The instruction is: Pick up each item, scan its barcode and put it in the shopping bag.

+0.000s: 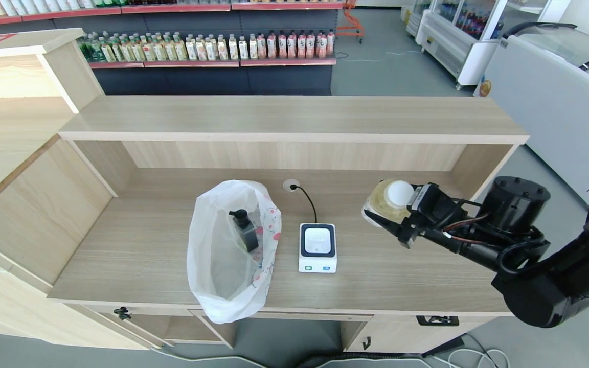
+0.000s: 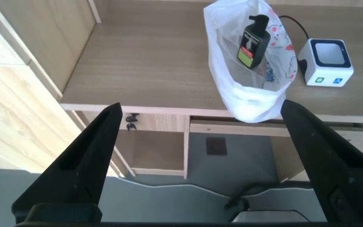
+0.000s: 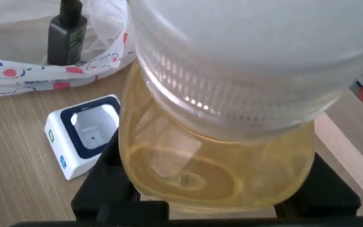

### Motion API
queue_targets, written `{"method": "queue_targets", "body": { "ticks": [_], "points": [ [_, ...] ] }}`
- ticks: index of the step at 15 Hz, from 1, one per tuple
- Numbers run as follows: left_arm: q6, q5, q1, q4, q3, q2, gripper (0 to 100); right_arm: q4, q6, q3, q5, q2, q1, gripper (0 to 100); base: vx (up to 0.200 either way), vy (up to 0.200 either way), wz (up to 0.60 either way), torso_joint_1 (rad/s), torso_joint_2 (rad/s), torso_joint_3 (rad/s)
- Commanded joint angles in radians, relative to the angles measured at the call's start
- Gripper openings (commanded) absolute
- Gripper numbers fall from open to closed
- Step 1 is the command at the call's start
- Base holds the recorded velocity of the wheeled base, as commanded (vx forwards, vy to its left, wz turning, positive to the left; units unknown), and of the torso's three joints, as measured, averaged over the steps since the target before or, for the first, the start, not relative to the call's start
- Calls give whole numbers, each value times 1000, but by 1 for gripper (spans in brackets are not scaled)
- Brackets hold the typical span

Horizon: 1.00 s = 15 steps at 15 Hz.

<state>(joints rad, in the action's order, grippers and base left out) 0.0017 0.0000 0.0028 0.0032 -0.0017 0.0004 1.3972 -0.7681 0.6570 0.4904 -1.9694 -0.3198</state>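
**Head view.** The right gripper (image 1: 382,221) is closed on a clear jar (image 1: 376,203) with a white lid (image 1: 400,193). It holds the jar in the air above the wooden counter (image 1: 136,245), to the right of the barcode scanner (image 1: 317,247) and apart from it. The lid end points back toward the wrist. The white shopping bag (image 1: 207,255) stands open to the left of the scanner, with a black pump bottle (image 1: 245,230) already inside.

**Left wrist view.** The left gripper (image 2: 201,108) is spread wide and holds nothing. It sits in front of the counter edge, well short of the bag.

**Right wrist view.** The fingers (image 3: 106,186) bear on the jar body below the ribbed neck. The contents are amber and nearly fill the jar. No barcode is visible on the faces shown.

**Handling.**
- Weight: the full jar is probably heavy for its size.
- Surface: the wall looks rigid and smooth, so it may slip or rotate under a light grip.
- Material: plastic or glass cannot be told apart, so treat the jar as breakable.
- Grip point: hold firmly on the body, not the lid.
- Placement: lower the jar into the bag rather than dropping it, and keep it clear of the pump bottle.
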Motion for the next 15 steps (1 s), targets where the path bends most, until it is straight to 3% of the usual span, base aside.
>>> {"method": "queue_targets", "body": {
  "ticks": [1,6,15],
  "points": [
    [1,0,0,0,0,0,100,0,-4,3,16,-45,4,0,0,200,0,2,7,2],
    [0,0,0,0,0,0,100,155,-17,3,111,-177,28,0,0,40,0,0,1,0],
    [0,0,0,0,0,0,100,164,-27,105,195,-306,67,0,0,0,0,0,0,0]
  ]
}}
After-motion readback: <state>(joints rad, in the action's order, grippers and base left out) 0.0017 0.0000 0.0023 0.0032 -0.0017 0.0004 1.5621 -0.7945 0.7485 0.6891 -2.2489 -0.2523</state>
